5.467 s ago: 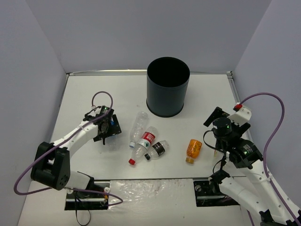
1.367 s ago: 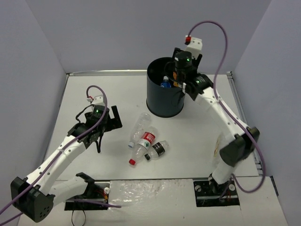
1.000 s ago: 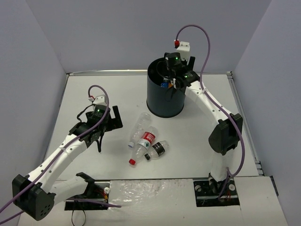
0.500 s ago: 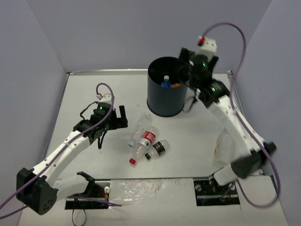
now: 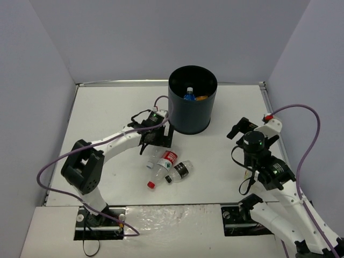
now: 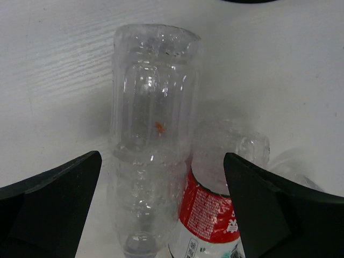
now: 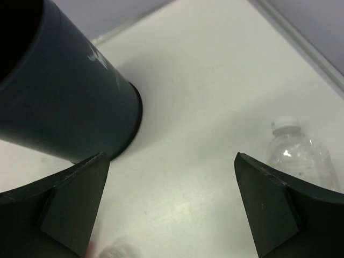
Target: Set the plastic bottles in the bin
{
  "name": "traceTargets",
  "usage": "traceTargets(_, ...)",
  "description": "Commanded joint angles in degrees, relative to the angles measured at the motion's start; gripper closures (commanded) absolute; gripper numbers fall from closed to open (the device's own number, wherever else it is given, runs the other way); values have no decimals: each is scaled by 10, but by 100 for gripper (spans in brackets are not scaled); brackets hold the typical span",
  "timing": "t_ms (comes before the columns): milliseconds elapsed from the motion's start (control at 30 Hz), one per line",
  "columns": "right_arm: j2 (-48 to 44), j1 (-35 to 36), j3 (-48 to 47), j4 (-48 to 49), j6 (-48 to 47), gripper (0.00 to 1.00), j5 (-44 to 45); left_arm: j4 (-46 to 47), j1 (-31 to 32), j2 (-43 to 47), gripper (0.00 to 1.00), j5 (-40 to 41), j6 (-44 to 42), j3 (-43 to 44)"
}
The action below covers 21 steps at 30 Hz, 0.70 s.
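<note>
Now a clear bottle [image 6: 153,134], lying on the surface [image 5: 107,107], is framed within the wide-open left pincer [image 6: 161,166]; lowering and closing are judged next. The right pincer [image 7: 170,161] is held wide and empty, with the bin [image 7: 64,97] ahead of it to its left.

The unlabelled bottle [image 6: 153,134] is of thin clear plastic, ribbed and a little crumpled, with glossy highlights. The red-label bottle [image 6: 207,209] is of the same clear plastic, and its label looks like a shiny printed film. The table [image 6: 279,64] is white and matt, with a fine grain like painted wood. The bin [image 7: 59,91] looks like dark plastic, smooth, with a soft sheen. The fingers [image 6: 48,199] of the left gripper [image 6: 162,157] are black, matt and smooth.
</note>
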State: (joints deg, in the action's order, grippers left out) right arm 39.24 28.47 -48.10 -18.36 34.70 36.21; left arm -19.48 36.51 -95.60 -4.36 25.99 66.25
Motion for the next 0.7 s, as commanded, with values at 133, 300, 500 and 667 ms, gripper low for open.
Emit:
traceTargets(133,32,0,8,-24,41,0,-36,6,-2,-62,3,26,-10,74)
traceTargets(300,25,0,13,-30,43,0,-38,-4,-4,-93,10,34,-3,90)
traceTargets(500,12,0,16,-37,44,0,-32,-7,-7,-99,49,37,-1,95)
traceTargets(667,6,0,31,-41,42,0,-34,-29,-10,-78,65,62,-7,109)
